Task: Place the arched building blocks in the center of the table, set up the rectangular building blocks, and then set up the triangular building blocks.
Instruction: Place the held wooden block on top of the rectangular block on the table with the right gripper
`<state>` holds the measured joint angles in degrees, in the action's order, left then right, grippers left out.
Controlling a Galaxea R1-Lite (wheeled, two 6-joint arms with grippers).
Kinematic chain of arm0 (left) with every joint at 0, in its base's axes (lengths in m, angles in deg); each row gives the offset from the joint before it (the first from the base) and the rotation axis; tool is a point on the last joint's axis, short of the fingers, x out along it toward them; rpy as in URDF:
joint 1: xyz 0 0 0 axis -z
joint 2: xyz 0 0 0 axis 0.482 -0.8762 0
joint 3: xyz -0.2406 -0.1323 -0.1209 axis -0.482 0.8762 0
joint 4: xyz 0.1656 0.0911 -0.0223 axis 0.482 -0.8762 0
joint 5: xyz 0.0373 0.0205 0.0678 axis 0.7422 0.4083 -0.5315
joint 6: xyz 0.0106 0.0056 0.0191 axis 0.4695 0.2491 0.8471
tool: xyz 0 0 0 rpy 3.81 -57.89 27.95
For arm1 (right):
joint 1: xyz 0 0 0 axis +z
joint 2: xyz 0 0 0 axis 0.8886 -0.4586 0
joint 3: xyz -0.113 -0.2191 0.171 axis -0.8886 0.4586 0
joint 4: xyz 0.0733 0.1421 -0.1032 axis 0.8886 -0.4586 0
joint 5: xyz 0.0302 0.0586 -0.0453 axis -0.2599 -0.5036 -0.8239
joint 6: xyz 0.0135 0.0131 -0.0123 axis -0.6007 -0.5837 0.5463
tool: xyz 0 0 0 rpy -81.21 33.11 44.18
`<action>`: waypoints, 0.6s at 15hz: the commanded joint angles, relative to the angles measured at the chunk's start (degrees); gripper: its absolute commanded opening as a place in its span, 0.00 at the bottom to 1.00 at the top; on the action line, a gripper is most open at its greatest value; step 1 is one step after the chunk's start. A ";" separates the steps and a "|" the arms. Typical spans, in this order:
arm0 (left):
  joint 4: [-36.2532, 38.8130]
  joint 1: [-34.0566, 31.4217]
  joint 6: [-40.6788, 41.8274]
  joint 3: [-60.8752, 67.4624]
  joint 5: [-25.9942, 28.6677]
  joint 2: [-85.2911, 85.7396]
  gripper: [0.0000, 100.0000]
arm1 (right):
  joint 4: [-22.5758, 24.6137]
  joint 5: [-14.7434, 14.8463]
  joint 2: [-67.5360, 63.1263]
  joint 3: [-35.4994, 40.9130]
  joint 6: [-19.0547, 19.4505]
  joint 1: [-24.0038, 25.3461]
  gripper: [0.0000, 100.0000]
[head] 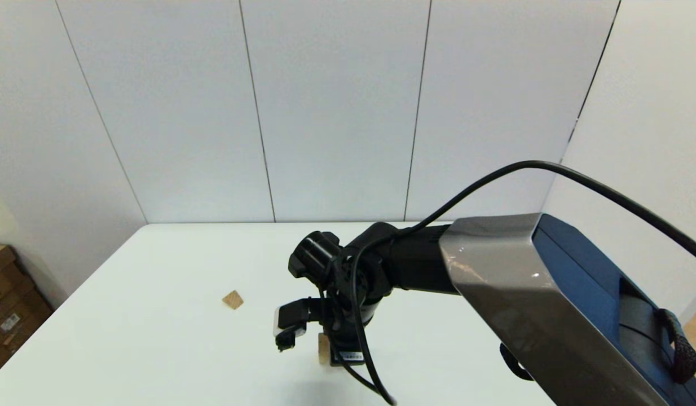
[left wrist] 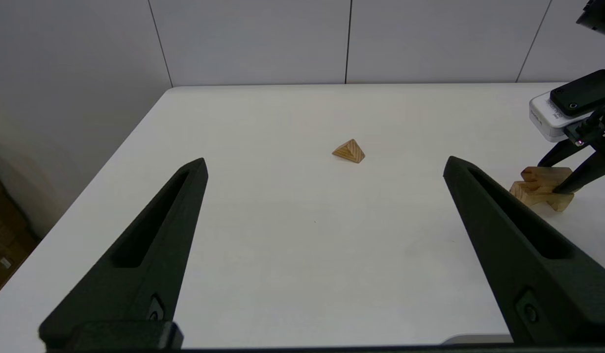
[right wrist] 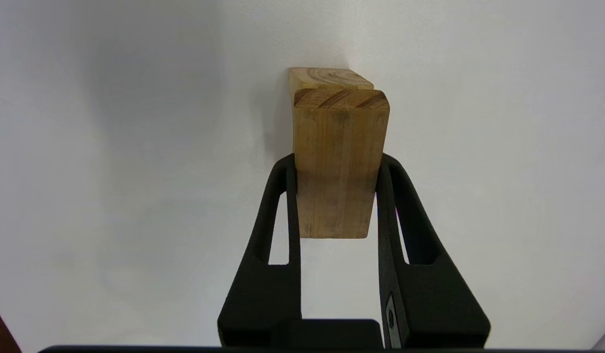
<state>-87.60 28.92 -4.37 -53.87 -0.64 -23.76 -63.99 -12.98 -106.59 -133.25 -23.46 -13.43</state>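
Note:
My right gripper points down at the table, shut on the rectangular block, gripping its two long sides. Just under that block lies the arched block, touching or almost touching it. In the head view the right gripper sits near the table's front middle, with only a sliver of the rectangular block showing. The triangular block lies alone to the left. The left wrist view shows my left gripper open and empty above the table, with the triangular block beyond it and the arched block off to one side.
Cardboard boxes stand on the floor past the table's left edge. Grey wall panels rise behind the far edge. The right arm's forearm and its black cable cross over the right half of the table.

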 commanded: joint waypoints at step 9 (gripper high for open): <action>0.04 0.07 -0.03 0.00 -0.08 0.00 1.00 | -0.24 0.01 -0.08 -0.02 0.60 -0.06 0.00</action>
<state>-87.62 28.92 -4.35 -53.87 -0.67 -23.76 -64.02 -12.98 -106.61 -133.25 -23.14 -13.50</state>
